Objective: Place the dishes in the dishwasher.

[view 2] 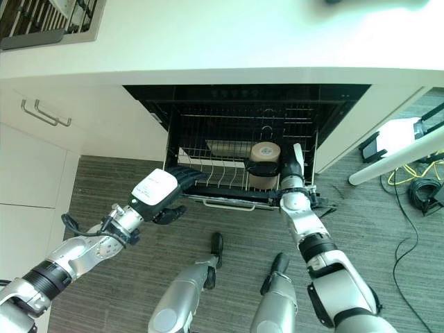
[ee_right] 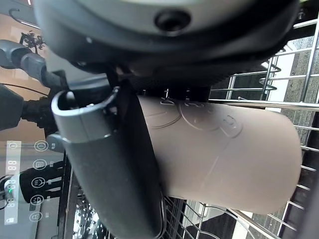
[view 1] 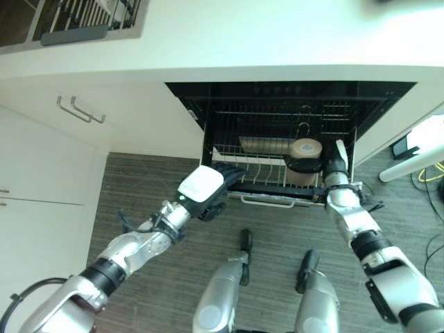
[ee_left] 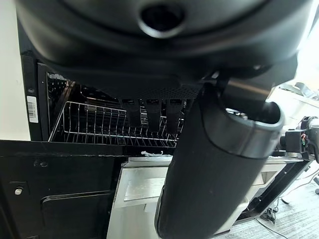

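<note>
Two robot hands work at the open dishwasher [view 1: 291, 97] under the white bench [view 1: 229, 41]. Right robot hand [view 1: 331, 166] — fingers and thumb curled round a tan cup [view 1: 305, 161], held over the pulled-out wire rack [view 1: 257, 170] at about 3 o'clock of the rack. Right wrist view confirms: thumb [ee_right: 114, 179] lies across the cup's side, the cup's side showing embossed marks, wire rack bars just past it. Cannot tell whether the cup touches the rack.

Left robot hand [view 1: 208, 186], white-backed, sits at the rack's 9 o'clock corner, dark fingers [view 1: 229, 170] reaching over the rack's front-left edge. Fingers look fairly straight, holding nothing; whether they touch the wire is unclear. Left wrist view shows the thumb [ee_left: 219, 164] standing free and the rack's tines beyond it.

A flat tan strip shows through the rack's wires at 12 o'clock, just beside the cup on its 9 o'clock side. Rack's front handle bar [view 1: 267, 201] at 6 o'clock.

White cabinet doors [view 1: 48, 159] with metal handles [view 1: 80, 111] at 9 o'clock of the dishwasher — a dish drainer [view 1: 76, 21] on the bench at 11 o'clock. Grey wood-look floor [view 1: 139, 201] below.
</note>
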Tool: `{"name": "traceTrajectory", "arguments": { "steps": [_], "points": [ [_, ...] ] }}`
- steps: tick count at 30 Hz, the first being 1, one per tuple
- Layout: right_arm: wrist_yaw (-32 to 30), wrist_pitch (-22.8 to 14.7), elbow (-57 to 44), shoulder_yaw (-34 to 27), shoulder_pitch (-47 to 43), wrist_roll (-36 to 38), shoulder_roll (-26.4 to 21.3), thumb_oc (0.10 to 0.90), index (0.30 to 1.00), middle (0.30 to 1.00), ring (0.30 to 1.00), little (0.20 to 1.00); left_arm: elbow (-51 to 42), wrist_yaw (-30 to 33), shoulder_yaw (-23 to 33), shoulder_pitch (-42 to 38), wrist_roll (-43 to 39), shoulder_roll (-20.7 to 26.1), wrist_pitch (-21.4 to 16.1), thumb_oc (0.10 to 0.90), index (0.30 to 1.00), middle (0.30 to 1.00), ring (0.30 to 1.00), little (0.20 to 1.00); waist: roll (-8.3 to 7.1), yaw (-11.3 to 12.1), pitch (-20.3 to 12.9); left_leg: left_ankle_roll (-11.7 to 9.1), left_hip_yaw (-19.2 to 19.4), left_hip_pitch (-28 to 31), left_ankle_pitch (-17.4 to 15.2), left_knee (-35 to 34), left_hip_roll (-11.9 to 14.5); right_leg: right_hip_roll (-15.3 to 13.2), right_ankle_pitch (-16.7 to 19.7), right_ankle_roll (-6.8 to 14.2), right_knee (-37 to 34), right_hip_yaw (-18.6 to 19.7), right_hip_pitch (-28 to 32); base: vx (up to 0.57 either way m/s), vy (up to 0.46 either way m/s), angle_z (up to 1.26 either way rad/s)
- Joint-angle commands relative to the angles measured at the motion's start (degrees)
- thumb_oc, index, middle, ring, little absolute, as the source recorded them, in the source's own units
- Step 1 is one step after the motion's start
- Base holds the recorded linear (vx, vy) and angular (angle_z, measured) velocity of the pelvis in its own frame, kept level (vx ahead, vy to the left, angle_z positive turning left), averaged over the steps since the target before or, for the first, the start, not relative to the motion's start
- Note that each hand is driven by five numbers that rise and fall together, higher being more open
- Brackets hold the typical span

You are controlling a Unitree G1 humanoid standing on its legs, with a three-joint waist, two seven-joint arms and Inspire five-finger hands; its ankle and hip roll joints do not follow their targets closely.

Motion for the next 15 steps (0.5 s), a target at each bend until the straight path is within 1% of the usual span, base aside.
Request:
{"name": "traceTrajectory", "arguments": {
  "steps": [1,2,3,6,9,10,11,12,13,14,15],
  "points": [
    [-5.38,1.08,3.49,-1.51,4.22,-3.07,-2.28,0.4,0.3,0.3,0.3,0.3,-3.62,3.58,2.97,-0.84,-1.88,-1.37,-0.99,0.8,0.9,0.9,0.9,0.9,1.64,-1.14,-2.1,-0.28,7.0,0.27,-14.48,6.66,4.11,0.82,-3.03,0.29,-2.66,2.42,-1.01,0.0,0.0,0.0],
    [-5.59,1.25,3.8,-1.13,5.07,-3.88,-1.94,0.4,0.3,0.3,0.3,0.3,-3.37,3.94,2.97,-0.72,-1.77,-1.46,-1.06,0.8,0.9,0.9,0.9,0.9,1.66,-1.32,-2.13,-0.3,7.17,0.13,-14.47,6.66,4.25,0.86,-2.95,0.27,-2.66,2.45,-1.21,0.0,0.0,0.0],
    [-6.05,1.46,4.25,-0.75,6.16,-4.83,-1.63,0.8,0.9,0.9,0.9,0.9,-3.13,4.26,2.98,-0.46,-1.34,-1.82,-1.07,0.8,0.9,0.9,0.9,0.9,1.52,-1.57,-1.86,-0.33,7.39,0.53,-14.76,6.66,4.22,0.74,-3.17,0.42,-2.66,2.52,-0.95,0.0,0.0,0.0],
    [-7.03,1.61,4.53,-0.38,8.41,-6.03,-1.77,0.8,0.9,0.9,0.9,0.9,-3.85,4.35,3.1,0.39,-0.79,-2.29,-0.41,0.8,0.9,0.9,0.9,0.9,1.52,-2.0,-1.7,-0.32,7.61,0.62,-14.79,6.66,4.35,0.76,-3.13,0.46,-2.66,2.59,-0.94,0.0,0.0,0.0],
    [-9.08,-1.84,4.17,-1.03,9.22,-5.82,-2.13,0.8,0.9,0.9,0.9,0.9,-4.49,4.04,3.52,1.22,-0.62,-2.46,-0.35,0.8,0.9,0.9,0.9,0.9,1.69,-2.05,-2.07,-0.25,7.72,0.77,-14.84,6.66,4.38,0.71,-3.09,0.53,-2.66,2.46,-0.83,0.0,0.0,0.0],
    [-9.21,-2.23,4.13,-1.06,9.14,-5.85,-2.13,0.8,0.9,0.9,0.9,0.9,-4.47,4.05,3.49,1.26,-0.62,-2.48,-0.33,0.8,0.9,0.9,0.9,0.9,1.7,-2.06,-2.1,-0.25,7.73,0.79,-14.85,6.66,4.39,0.72,-3.1,0.53,-2.66,2.46,-0.81,0.0,0.0,0.0],
    [-9.44,-5.01,3.71,-1.35,8.91,-5.77,-2.1,0.8,0.9,0.9,0.9,0.9,-4.29,4.11,3.43,1.48,-0.53,-2.71,-0.33,0.8,0.9,0.9,0.9,0.9,1.79,-2.13,-2.25,-0.28,7.75,0.94,-14.9,6.66,4.4,0.71,-3.12,0.54,-2.66,2.51,-0.74,0.0,0.0,0.0],
    [-9.6,-6.0,3.2,-1.49,8.75,-5.41,-1.99,0.8,0.9,0.9,0.9,0.9,-4.29,3.96,3.43,1.49,-0.55,-2.86,-0.26,0.8,0.9,0.9,0.9,0.9,1.84,-2.16,-2.35,-0.29,7.8,1.03,-14.92,6.66,4.39,0.71,-3.15,0.55,-2.66,2.54,-0.69,0.0,0.0,0.0],
    [-10.02,-8.89,1.78,-1.93,8.5,-4.68,-1.81,0.8,0.9,0.9,0.9,0.9,-4.31,3.92,3.33,1.8,-0.47,-3.27,-0.03,0.8,0.9,0.9,0.9,0.9,1.96,-2.27,-2.53,-0.35,7.91,1.26,-14.97,6.66,4.41,0.64,-3.21,0.61,-2.66,2.56,-0.52,0.0,0.0,0.0],
    [-10.29,-10.16,0.89,-2.22,8.54,-4.32,-1.81,0.8,0.9,0.9,0.9,0.9,-4.29,3.95,3.35,1.99,-0.44,-3.4,0.0,0.8,0.9,0.9,0.9,0.9,2.02,-2.33,-2.6,-0.36,7.94,1.36,-15.0,6.66,4.4,0.61,-3.24,0.64,-2.66,2.58,-0.45,0.03,0.03,-0.01],
    [-10.54,-12.38,-1.22,-2.91,8.89,-3.91,-1.91,0.8,0.9,0.9,0.9,0.9,-4.41,3.83,3.46,2.42,-0.33,-3.65,0.16,0.8,0.9,0.9,0.9,0.9,2.08,-2.49,-2.84,-0.35,7.99,1.56,-15.08,6.66,4.38,0.57,-3.33,0.66,-2.66,2.65,-0.3,0.0,0.0,0.0]
  ]
}}
